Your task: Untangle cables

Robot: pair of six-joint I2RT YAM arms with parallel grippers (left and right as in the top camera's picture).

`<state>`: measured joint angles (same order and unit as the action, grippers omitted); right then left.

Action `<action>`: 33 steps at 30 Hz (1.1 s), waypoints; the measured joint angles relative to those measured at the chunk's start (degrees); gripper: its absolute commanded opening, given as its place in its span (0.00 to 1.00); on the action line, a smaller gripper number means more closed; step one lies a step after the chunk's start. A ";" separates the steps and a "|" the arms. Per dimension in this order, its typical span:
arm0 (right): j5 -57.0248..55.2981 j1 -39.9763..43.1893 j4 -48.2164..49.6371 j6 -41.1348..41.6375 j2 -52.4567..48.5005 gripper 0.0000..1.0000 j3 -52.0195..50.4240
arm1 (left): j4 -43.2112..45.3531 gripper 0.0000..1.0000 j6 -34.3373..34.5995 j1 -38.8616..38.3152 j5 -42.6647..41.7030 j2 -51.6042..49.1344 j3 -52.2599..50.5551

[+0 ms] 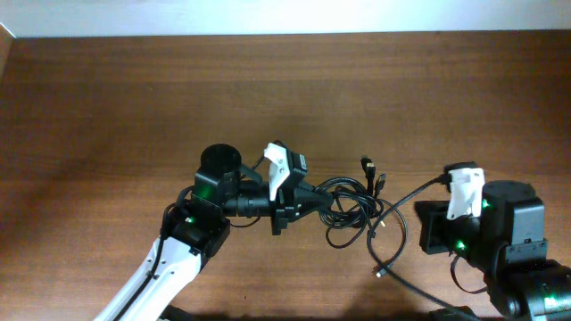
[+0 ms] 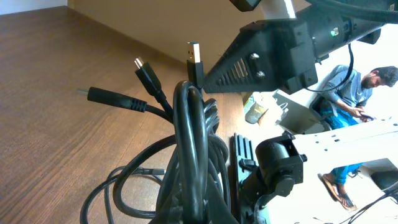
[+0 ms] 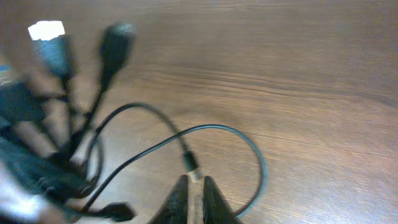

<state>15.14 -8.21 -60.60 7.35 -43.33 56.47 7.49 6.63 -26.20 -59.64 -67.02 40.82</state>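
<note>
The cables (image 1: pixel 350 203) form a black tangled bundle at the table's middle, with plugs (image 1: pixel 368 168) sticking out at the far side. My left gripper (image 1: pixel 306 201) is shut on the bundle. In the left wrist view the cables (image 2: pixel 189 124) rise from my left gripper (image 2: pixel 205 213), topped by a silver-tipped plug (image 2: pixel 194 57). One thin cable (image 1: pixel 393 214) loops right toward my right gripper (image 1: pixel 421 230). In the right wrist view my right gripper (image 3: pixel 196 186) is empty, with a small silver plug tip (image 3: pixel 194 176) beyond its fingers; the thin cable (image 3: pixel 256 155) arcs around it.
The brown wooden table (image 1: pixel 134 89) ends at a white edge along the far side. The right arm's black body (image 2: pixel 280 50) hangs close behind the bundle in the left wrist view. A seated person (image 2: pixel 364 93) is off the table beyond it.
</note>
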 measured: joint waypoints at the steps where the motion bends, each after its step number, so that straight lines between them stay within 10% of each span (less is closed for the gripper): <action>1: 4.76 0.00 -0.13 -3.06 0.00 0.56 0.00 | 0.04 0.00 -0.02 0.00 0.68 0.00 0.00; 11: 26.56 0.00 1.64 -15.82 -6.75 0.60 0.00 | 18.25 0.00 19.47 -2.99 4.02 0.02 -0.20; 13: 28.33 0.00 2.93 -17.75 -7.87 0.24 0.00 | 18.51 0.00 19.78 -5.16 5.73 0.02 -0.20; 18: 28.83 0.02 2.03 -19.02 -8.74 0.08 0.00 | 18.45 0.00 19.85 -6.49 9.49 0.02 -0.20; 22: 25.18 -0.07 -2.49 -17.81 -8.74 0.24 0.63 | 16.06 0.00 20.04 -7.65 12.87 -0.04 -0.22; 33: 11.26 -0.04 -3.69 -10.58 -8.81 0.26 0.63 | 8.92 0.00 20.24 -4.52 24.28 -0.02 -0.04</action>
<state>26.39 -8.25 -64.29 -3.22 -52.14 57.10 16.40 26.87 -30.72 -35.35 -67.05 40.77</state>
